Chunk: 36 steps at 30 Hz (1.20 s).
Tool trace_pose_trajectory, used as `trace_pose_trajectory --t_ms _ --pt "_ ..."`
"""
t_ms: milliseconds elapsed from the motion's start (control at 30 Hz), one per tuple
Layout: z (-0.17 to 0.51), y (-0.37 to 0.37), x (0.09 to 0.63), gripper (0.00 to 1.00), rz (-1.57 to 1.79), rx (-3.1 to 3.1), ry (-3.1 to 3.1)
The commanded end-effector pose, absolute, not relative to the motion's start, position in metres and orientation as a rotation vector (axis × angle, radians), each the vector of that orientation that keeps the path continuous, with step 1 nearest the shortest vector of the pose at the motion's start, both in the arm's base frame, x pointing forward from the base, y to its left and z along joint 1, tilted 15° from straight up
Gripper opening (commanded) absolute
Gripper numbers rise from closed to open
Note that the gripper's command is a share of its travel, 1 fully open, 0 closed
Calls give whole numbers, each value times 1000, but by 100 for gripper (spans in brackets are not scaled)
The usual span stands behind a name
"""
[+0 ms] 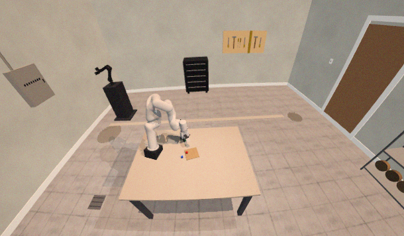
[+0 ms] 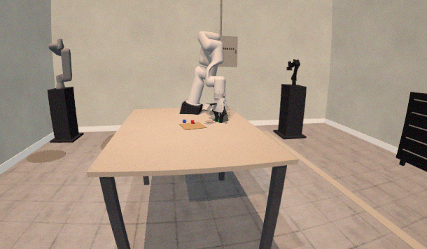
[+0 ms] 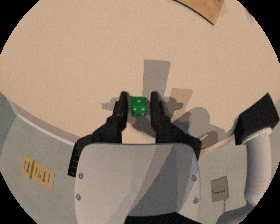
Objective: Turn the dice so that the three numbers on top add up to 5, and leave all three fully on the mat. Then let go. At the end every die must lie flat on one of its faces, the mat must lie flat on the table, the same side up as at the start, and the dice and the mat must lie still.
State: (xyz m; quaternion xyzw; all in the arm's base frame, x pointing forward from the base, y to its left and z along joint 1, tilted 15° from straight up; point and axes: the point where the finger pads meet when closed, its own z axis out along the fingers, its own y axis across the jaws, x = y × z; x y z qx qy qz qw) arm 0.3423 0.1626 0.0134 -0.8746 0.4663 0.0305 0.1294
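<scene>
The orange-brown mat (image 1: 193, 154) (image 2: 193, 126) (image 3: 203, 7) lies flat on the table. The red die (image 1: 187, 152) (image 2: 192, 122) is at the mat's edge nearest the arm's base; whether it is fully on the mat is too small to tell. The blue die (image 1: 182, 156) (image 2: 184, 121) lies on the table, off the mat. The green die (image 3: 139, 106) (image 2: 218, 120) is off the mat, between the fingers of my gripper (image 3: 138, 99) (image 1: 185, 140). The gripper is partly open, with a gap on each side of the die. The green die shows two faces with white pips; the red and blue pips are unreadable.
The wooden table (image 1: 191, 179) (image 2: 188, 150) carries the arm's black base (image 1: 153, 152) (image 2: 190, 108). The base also shows at the right in the wrist view (image 3: 258, 117). The table's far edge runs behind the gripper in the top view.
</scene>
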Motion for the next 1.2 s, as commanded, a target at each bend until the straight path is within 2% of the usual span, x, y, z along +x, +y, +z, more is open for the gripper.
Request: trace_pose_trajectory --t_ms 0,900,933,1167 --pt "14 163 343 36 85 -2541 1356" --pt "14 163 343 36 85 -2541 1356" --pt "14 163 343 15 85 -2541 1356" --pt "14 163 343 15 85 -2541 1356"
